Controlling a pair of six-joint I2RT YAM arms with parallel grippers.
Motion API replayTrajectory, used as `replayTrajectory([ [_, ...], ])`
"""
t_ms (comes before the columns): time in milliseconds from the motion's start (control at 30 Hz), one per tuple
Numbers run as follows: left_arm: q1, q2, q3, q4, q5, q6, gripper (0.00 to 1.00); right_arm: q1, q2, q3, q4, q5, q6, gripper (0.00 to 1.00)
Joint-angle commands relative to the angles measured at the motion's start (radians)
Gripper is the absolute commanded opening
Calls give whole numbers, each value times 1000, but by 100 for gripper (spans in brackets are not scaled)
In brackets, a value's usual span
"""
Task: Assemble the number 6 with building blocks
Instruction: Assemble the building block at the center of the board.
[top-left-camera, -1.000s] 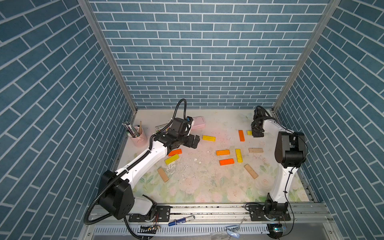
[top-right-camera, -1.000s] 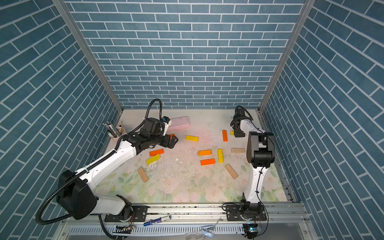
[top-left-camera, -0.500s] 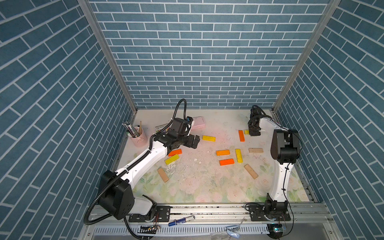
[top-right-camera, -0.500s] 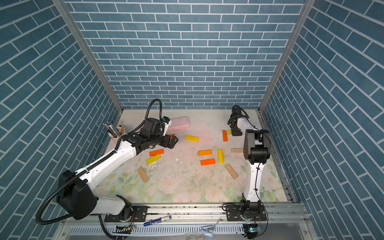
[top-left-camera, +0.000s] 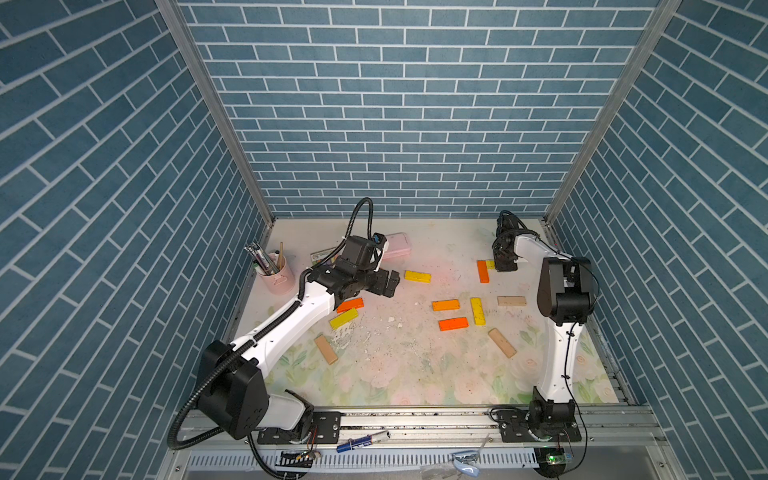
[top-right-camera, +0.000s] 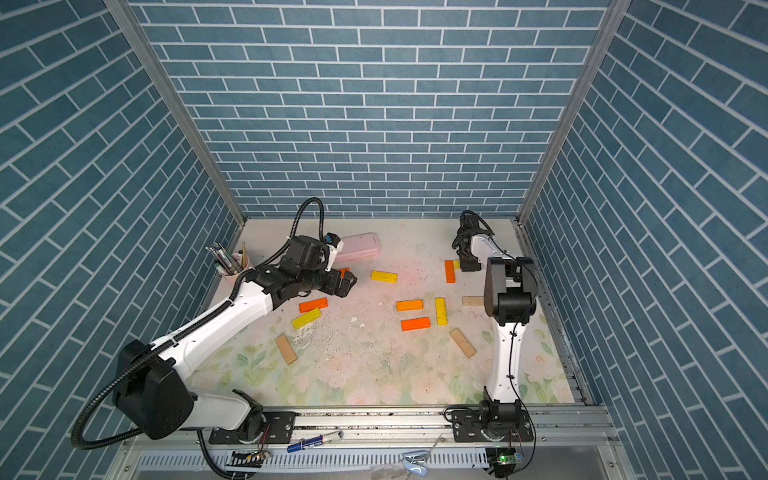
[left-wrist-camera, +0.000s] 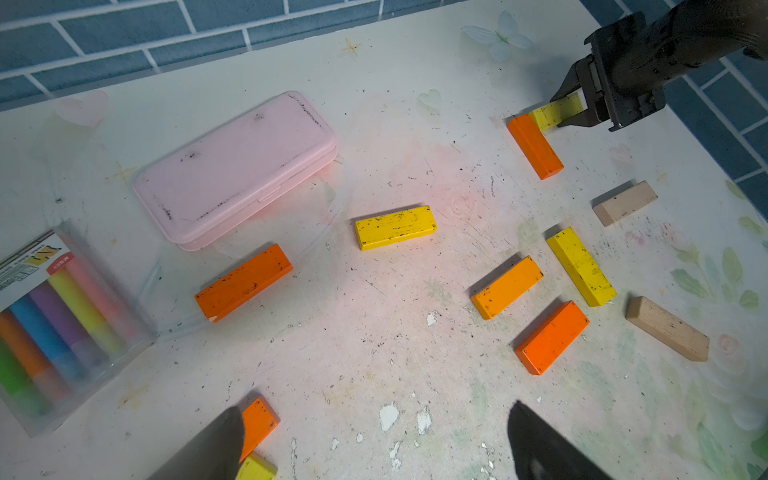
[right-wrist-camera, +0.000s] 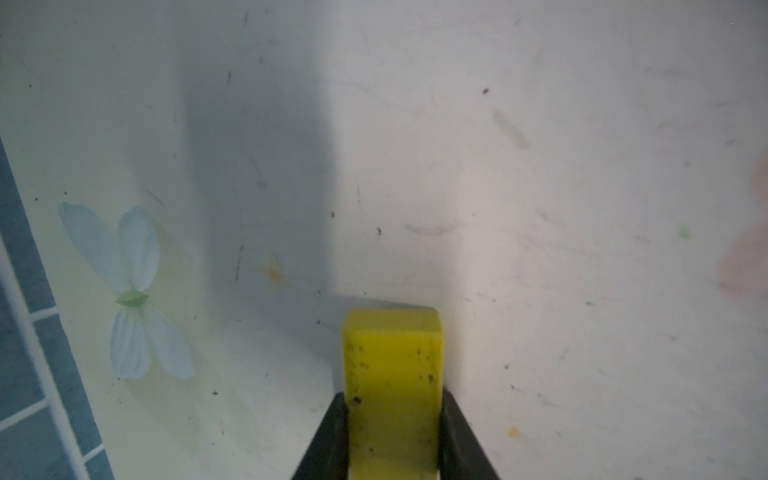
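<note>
Several orange, yellow and tan building blocks lie scattered on the floral table. My right gripper (top-left-camera: 505, 266) is at the far right, shut on a yellow block (right-wrist-camera: 392, 374) that lies low on the table. That block's free end (left-wrist-camera: 555, 112) touches the far end of an orange block (left-wrist-camera: 535, 146). My left gripper (left-wrist-camera: 374, 409) hangs open above the left middle of the table, holding nothing. An orange block (left-wrist-camera: 257, 422) and a yellow block (left-wrist-camera: 255, 469) lie by one of its fingers. In the middle sit a yellow block (top-left-camera: 417, 276), an orange block (top-left-camera: 445, 305), another yellow one (top-left-camera: 477, 310) and a red-orange one (top-left-camera: 453, 323).
A pink case (top-left-camera: 397, 246) lies at the back behind the left arm. A clear pack of chalk sticks (left-wrist-camera: 54, 328) is beside it, and a pink pen cup (top-left-camera: 277, 274) stands at the left wall. Tan blocks (top-left-camera: 511, 301) (top-left-camera: 502, 354) (top-left-camera: 326, 349) lie further out. Brick walls close in three sides.
The right arm has shifted slightly to the left, carrying the yellow block toward the orange block. The left arm has not moved.
</note>
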Motion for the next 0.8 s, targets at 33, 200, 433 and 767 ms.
replayTrajectory([
  [33, -8, -9, 4, -4, -2, -7, 99, 7, 43, 25, -46, -10, 62, 34],
  [200, -7, -9, 4, -5, 0, -5, 99, 7, 45, 42, -53, -11, 36, 40],
  [433, -7, -13, 4, -5, 1, -6, 99, 7, 47, 89, -100, -8, -2, 41],
  [767, -6, -15, 4, -5, 4, -8, 99, 8, -12, 115, -132, 1, -55, 49],
])
